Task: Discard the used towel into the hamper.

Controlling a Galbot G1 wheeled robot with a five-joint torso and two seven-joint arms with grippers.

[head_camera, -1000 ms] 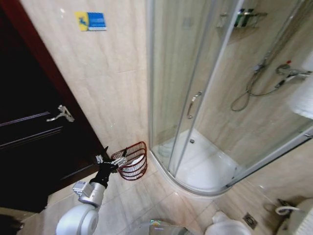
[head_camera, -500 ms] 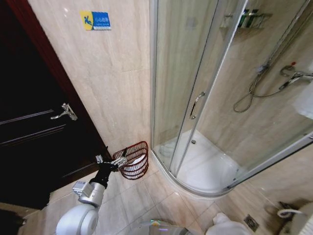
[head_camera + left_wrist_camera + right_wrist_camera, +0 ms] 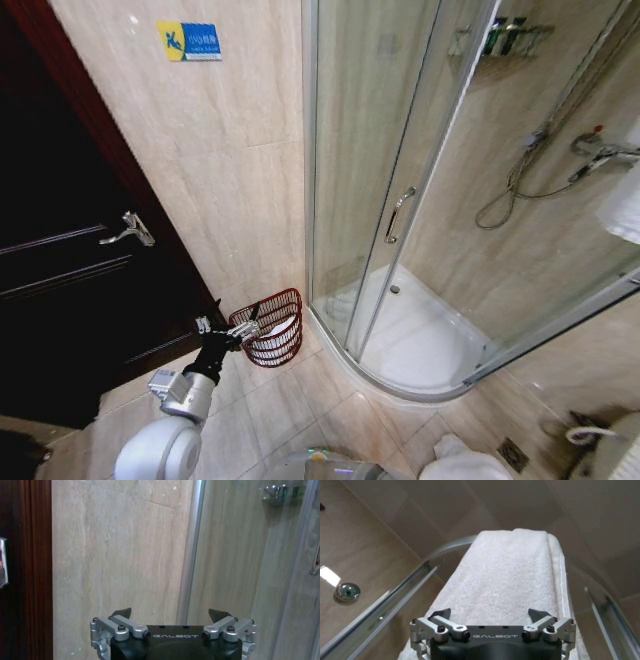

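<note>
The head camera has shifted slightly, so the whole bathroom sits a little differently in view; the hamper (image 3: 272, 326) and left end effector (image 3: 240, 331) kept their places.

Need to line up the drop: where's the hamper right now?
In the head view the hamper stands on the floor at lower left, against the tiled wall between the dark door and the shower, just beyond the left pincer.

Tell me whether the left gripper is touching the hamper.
Cannot tell. In the head view the left gripper overlaps the near rim of the hamper, and neither a gap nor contact shows plainly.
</note>
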